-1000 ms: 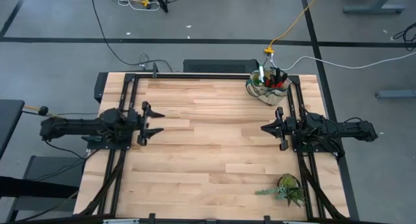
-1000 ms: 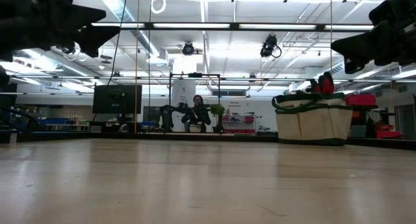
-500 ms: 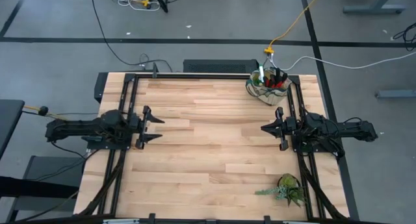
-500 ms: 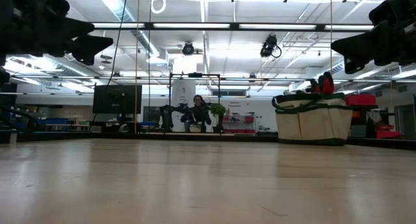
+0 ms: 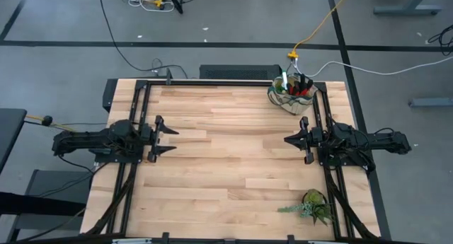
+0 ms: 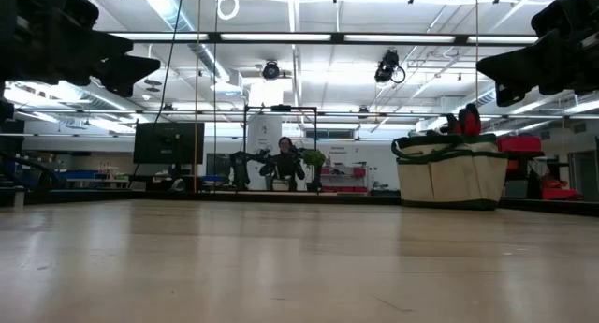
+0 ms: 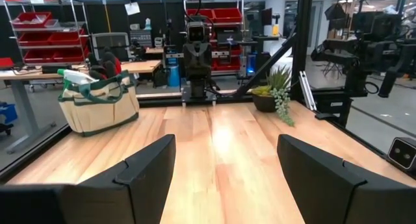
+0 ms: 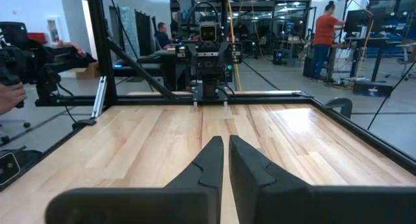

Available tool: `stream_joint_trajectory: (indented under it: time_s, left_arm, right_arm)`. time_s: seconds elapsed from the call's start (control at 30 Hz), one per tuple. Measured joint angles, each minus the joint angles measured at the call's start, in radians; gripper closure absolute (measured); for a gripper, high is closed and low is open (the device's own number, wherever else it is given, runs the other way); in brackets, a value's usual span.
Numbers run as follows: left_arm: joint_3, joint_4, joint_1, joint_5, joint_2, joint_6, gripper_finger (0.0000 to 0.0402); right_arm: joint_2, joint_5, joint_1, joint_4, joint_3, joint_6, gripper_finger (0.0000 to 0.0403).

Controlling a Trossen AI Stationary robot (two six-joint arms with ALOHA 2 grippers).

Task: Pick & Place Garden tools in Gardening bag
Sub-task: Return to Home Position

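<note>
The gardening bag [image 5: 291,94], beige with dark green trim, stands on its base at the table's far right corner. It also shows in the low view [image 6: 452,169] and the left wrist view [image 7: 97,104]. Red-and-black gloves [image 5: 301,85] and a green piece [image 5: 284,81] stick out of its top. The trowel and the rake do not show. My left gripper [image 5: 174,138] is open and empty above the table's left side [image 7: 227,146]. My right gripper [image 5: 286,140] is shut and empty above the right side [image 8: 225,146], nearer than the bag.
A leafy green plant [image 5: 313,206] sits near the table's near right corner and also shows in the left wrist view [image 7: 277,91]. Black frame rails [image 5: 139,117] run along the left and right sides. People stand in the room beyond the table [image 8: 323,30].
My left gripper has sunk a little and drawn back slightly toward the table's left edge.
</note>
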Motion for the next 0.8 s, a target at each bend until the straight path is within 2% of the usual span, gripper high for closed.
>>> stream_joint_trajectory:
  time_s: [0.37, 0.8]
  left_arm:
    - [0.000, -0.008, 0.000, -0.020, 0.010, -0.022, 0.0124]
    - [-0.002, 0.035, 0.000, -0.018, 0.018, -0.176, 0.0124]
  right_arm:
    - [0.000, 0.000, 0.000, 0.000, 0.000, 0.000, 0.0373]
    - [0.000, 0.000, 0.000, 0.000, 0.000, 0.000, 0.0373]
